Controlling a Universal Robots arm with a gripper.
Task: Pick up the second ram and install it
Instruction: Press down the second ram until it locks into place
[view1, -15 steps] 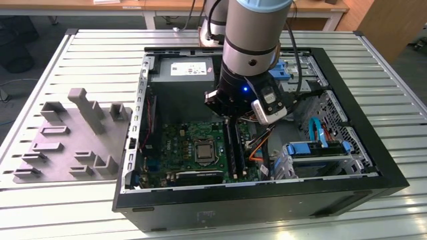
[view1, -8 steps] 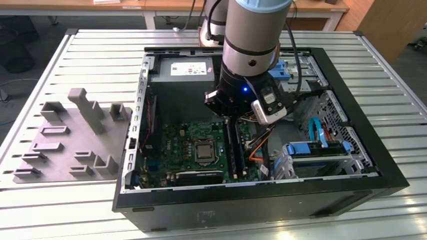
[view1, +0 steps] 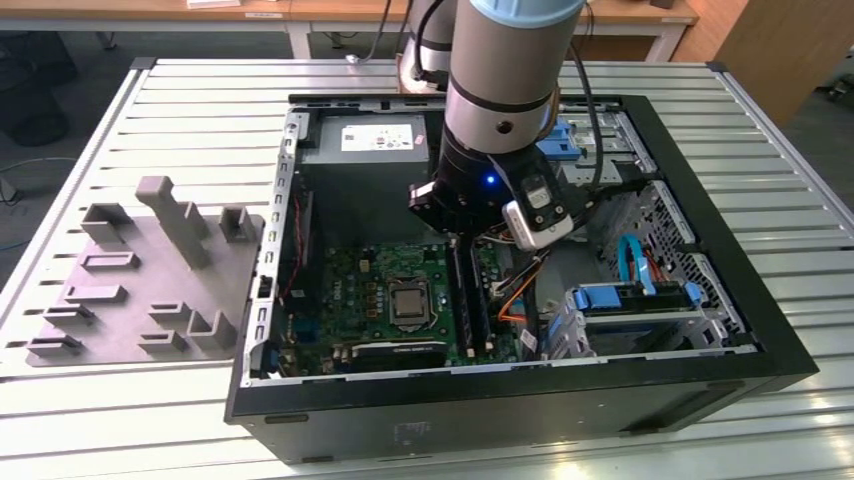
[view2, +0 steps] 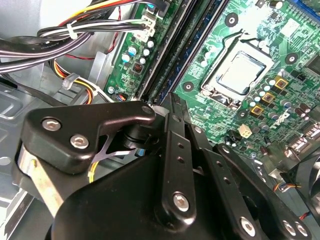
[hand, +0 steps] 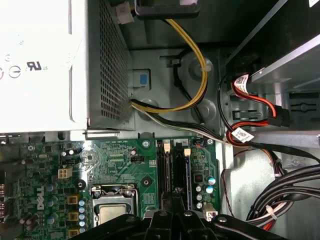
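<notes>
Arm (view1: 501, 90): reaches down into open PC case (view1: 747, 330), which lies on slatted surface (view1: 160, 420).
Gripper (view1: 461, 235): low over motherboard (view1: 354, 290), right above the black memory slots (view1: 465, 295); black linkage seen in both wrist views.
Jaws: shut on nothing, tips hidden behind linkage in second wrist view.
Second ram (view2: 186, 47): looks seated in memory slots next to CPU socket (view2: 241, 72), blue-green edge w/ dark chips; can't tell if jaws touch it.
Slots in first wrist view (hand: 176, 167): run straight out from gripper, beside CPU socket.
Cables (hand: 200, 85): yellow/black bundle past slots' far end, near power supply (hand: 40, 65).
Grey fixture block (view1: 147, 270): on surface, outside case, well apart from gripper.
</notes>
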